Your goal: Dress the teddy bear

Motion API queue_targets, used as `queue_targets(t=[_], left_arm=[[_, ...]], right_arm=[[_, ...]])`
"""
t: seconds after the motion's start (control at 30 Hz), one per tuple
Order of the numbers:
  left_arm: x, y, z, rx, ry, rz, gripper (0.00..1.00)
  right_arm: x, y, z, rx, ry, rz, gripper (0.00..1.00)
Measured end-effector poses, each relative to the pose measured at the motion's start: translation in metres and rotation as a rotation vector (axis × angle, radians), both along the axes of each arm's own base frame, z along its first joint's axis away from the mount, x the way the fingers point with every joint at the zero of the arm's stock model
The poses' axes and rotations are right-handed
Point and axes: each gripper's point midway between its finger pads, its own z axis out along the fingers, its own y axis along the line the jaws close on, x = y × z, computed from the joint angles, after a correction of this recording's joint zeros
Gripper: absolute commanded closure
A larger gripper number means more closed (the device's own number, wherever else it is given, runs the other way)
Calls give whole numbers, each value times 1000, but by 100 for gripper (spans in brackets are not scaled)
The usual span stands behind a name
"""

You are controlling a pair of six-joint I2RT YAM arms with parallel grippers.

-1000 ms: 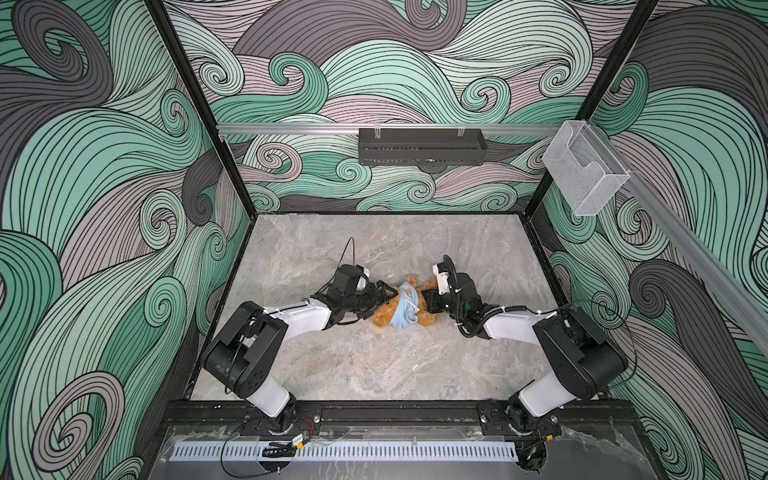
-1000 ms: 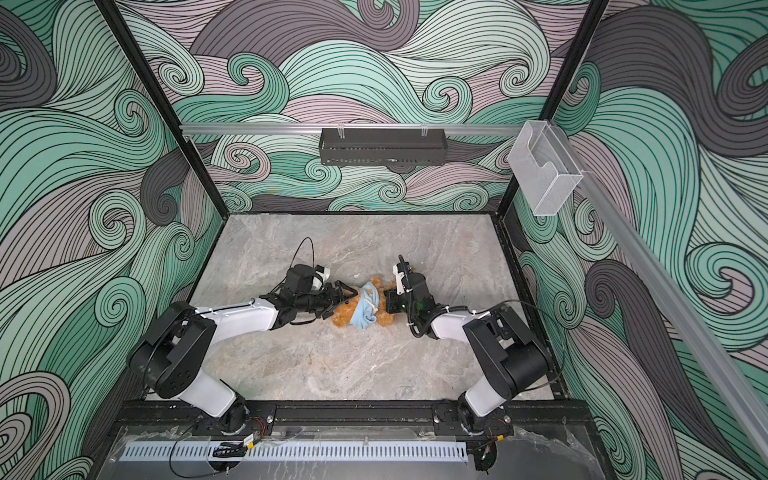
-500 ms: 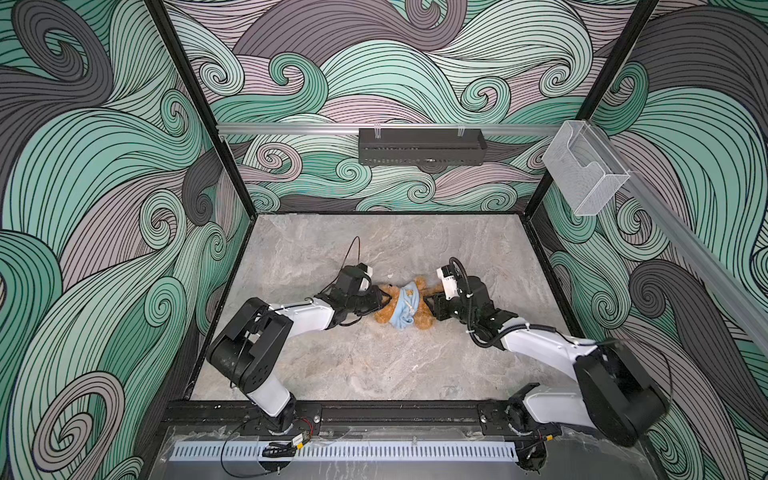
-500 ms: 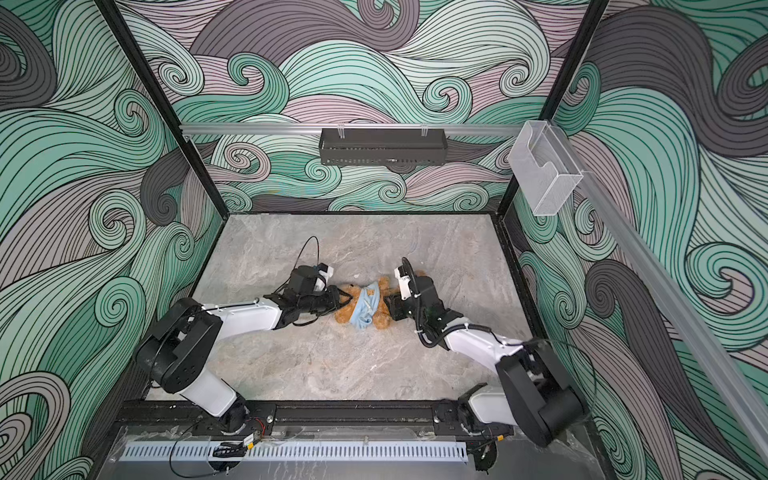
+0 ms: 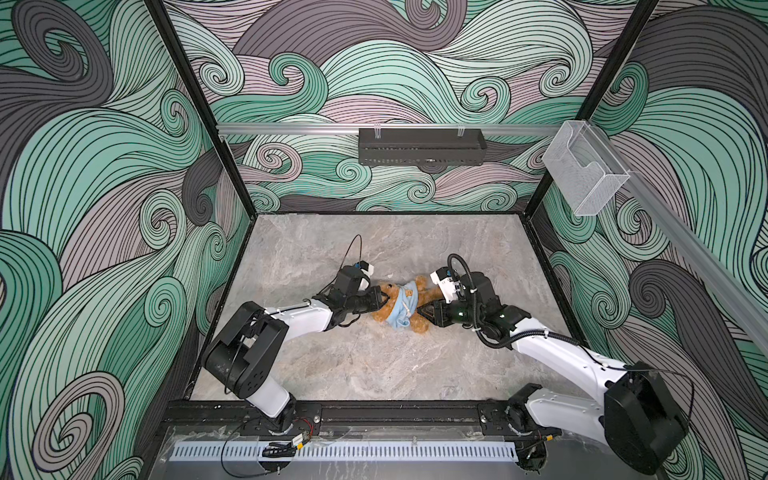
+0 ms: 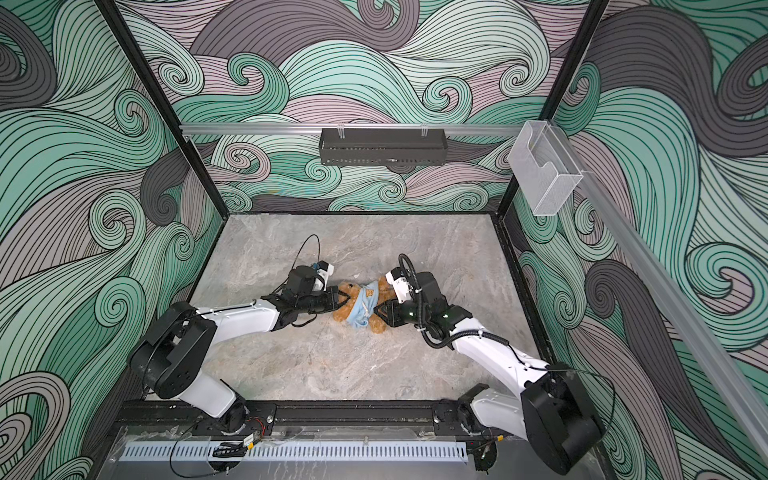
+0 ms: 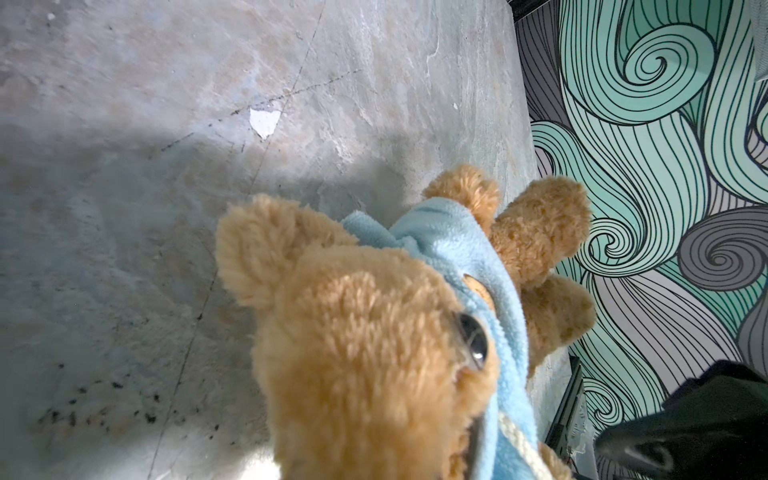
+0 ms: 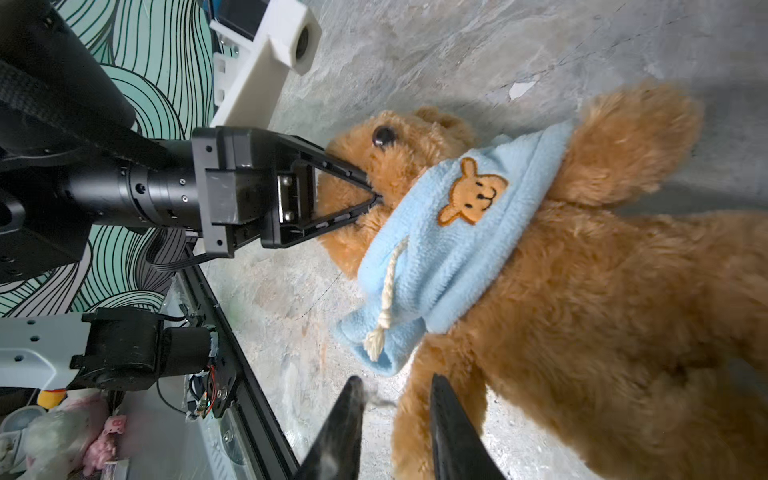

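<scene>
Top views, bear: A small plush teddy bear with curly golden-brown fur is seen lying face up near the middle of the grey marbled table, its head turned toward the left arm.
Top views, clothing: A light blue fleece shirt is bunched round the neck and chest. The belly and legs are left bare in both top views.
Top views, grippers: The black left gripper is set at the head end and the black right gripper at the lower body, opposite it.
Left wrist view: The teddy bear fills the foreground. The edge of the shirt is drawn across the cheek below the dark eye. This gripper's own fingers are not shown.
Right wrist view, left gripper: The left gripper is seen closed to a point at the shirt's neck edge by the muzzle. Fabric appears to be pinched.
Right wrist view, right gripper: The right gripper is seen with its fingers parted. A furry limb lies partly in the gap, and nothing is visibly clamped.
Right wrist view, shirt: A brown bear-face patch and a cream drawstring are shown.
Change: A second earlier the left jaws were spread beside the head, and now they are shut. The right arm is now stretched higher and farther out.
Meaning: The collar is judged secured, so the shirt can next be pulled down over the body. The arms are not yet seen through sleeves.
</scene>
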Motion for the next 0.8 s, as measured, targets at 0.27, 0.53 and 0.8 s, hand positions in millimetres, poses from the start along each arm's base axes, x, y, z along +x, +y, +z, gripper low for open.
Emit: queue_targets(t=[0.27,0.53,0.8], left_arm=[[-2,3,3,12,0,11,100],[-2,3,2,14,2,11,100],[-2,4,2,15,1,14,100]], right_arm=[[6,8,-30,-19,140,-18,77],[16,16,-45,2,184,-48,77],[24,28,-48,48,194,-59,78]])
